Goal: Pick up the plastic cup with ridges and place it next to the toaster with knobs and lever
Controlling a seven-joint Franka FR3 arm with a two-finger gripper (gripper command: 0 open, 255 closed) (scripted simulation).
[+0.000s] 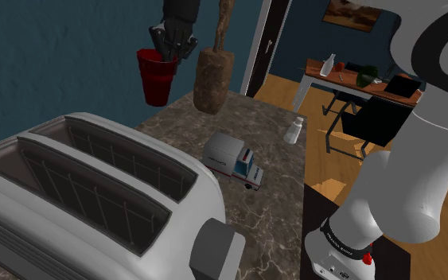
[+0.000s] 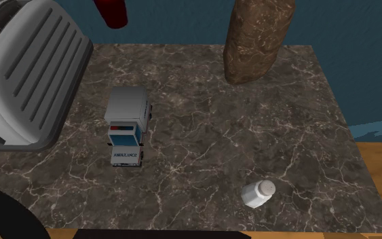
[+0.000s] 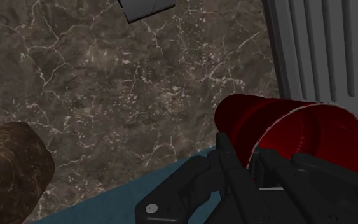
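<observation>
Marble counter (image 2: 264,122) lies below me; my gripper (image 1: 169,49) pinches the rim of the red cup (image 1: 157,79), up near the toaster (image 1: 71,199).

So the black two-finger gripper (image 3: 250,157) is pinching the rim of a shiny red ridged cup (image 3: 282,124), one finger outside the wall and one inside, with the cup hanging over a dark white-veined marble countertop (image 3: 107,83). A grey toaster with long ribbed grooves (image 3: 323,44) sits just past the cup. A rough brown rock-like lump (image 3: 9,168) sits off to the gripper's other side, and a pale grey boxy corner (image 3: 145,7) pokes in farther out.
</observation>
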